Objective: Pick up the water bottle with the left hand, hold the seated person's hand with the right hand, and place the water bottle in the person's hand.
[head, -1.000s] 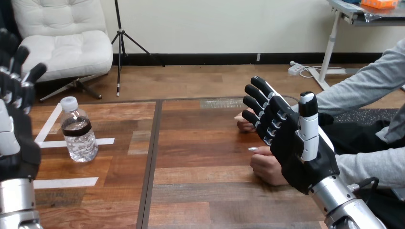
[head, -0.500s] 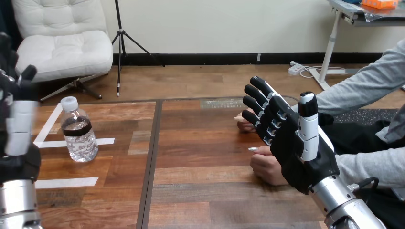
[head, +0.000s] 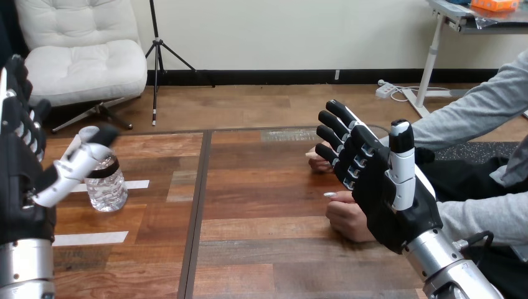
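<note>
A clear water bottle (head: 107,187) with a dark label stands upright on the table's left part. My left hand (head: 22,174) is raised at the left edge, open, its thumb stretched out in front of the bottle's top, apart from it as far as I can see. My right hand (head: 383,187) is held up open at the right, fingers straight and spread. Behind it rest the person's two hands: the nearer one (head: 345,218) on the table just past my palm, the farther one (head: 319,163) beyond my fingers. I cannot tell whether my right hand touches them.
White tape strips (head: 87,238) mark the table's left part around the bottle. A dark seam (head: 198,205) runs down the tabletop between the bottle and the person's hands. The person's grey sleeves (head: 479,112) come in from the right.
My left hand has turned and swung its thumb out to the right, across the top of the bottle. The right hand, the bottle and the person's hands have not moved.
</note>
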You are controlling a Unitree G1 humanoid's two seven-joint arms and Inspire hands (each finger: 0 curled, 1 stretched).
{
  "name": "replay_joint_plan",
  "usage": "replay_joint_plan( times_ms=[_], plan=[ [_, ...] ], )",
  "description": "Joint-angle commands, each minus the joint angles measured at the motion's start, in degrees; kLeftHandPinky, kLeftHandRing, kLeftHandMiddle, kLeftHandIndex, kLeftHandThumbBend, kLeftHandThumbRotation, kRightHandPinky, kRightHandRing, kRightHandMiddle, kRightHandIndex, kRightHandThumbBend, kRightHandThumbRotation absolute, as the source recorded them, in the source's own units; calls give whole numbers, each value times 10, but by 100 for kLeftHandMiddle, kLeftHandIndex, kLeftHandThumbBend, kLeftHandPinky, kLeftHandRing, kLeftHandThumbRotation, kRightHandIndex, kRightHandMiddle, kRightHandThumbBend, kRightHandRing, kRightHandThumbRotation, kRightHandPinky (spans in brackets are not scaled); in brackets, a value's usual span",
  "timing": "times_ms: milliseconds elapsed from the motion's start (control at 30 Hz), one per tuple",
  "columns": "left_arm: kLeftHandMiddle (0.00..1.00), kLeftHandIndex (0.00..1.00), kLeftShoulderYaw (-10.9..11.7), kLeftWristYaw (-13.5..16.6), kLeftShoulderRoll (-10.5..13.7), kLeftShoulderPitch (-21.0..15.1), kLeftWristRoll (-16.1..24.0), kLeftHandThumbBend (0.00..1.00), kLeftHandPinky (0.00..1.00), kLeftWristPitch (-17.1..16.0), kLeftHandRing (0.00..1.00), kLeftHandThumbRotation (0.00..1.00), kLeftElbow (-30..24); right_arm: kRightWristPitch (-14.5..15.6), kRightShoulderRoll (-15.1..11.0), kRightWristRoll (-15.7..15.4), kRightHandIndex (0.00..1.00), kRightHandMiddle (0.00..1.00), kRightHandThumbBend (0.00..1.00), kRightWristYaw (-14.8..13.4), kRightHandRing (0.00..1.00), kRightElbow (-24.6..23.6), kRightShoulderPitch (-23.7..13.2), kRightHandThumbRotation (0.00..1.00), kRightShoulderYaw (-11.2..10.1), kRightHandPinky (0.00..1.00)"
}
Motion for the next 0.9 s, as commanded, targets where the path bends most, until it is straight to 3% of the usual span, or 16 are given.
replay_joint_plan(
  times_ms=[0, 400, 867],
  plan=[
    [100, 100, -7, 15, 19, -15, 27, 100, 93, -1, 100, 1, -5, -13, 7, 2, 97, 98, 95, 3, 99, -9, -35, 100, -2, 100],
    [100, 100, -13, 38, 30, -30, 61, 100, 94, 8, 100, 0, 40, -13, 7, 0, 96, 97, 95, 1, 99, -11, -35, 100, -1, 100],
    [100, 100, -21, 51, 51, -69, 72, 100, 95, 16, 100, 0, 123, -11, 7, 2, 97, 98, 95, 1, 100, -12, -35, 100, -1, 100]
  ],
)
